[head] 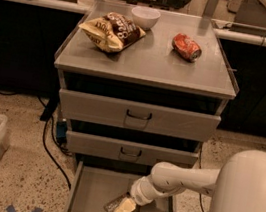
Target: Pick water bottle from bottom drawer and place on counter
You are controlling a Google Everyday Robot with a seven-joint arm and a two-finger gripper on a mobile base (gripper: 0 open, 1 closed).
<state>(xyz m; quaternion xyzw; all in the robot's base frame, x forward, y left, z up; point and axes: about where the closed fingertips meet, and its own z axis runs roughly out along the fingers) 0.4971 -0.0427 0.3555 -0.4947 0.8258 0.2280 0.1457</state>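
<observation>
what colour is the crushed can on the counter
The can is red, camera view; the gripper is in the bottom drawer at the water bottle.
</observation>
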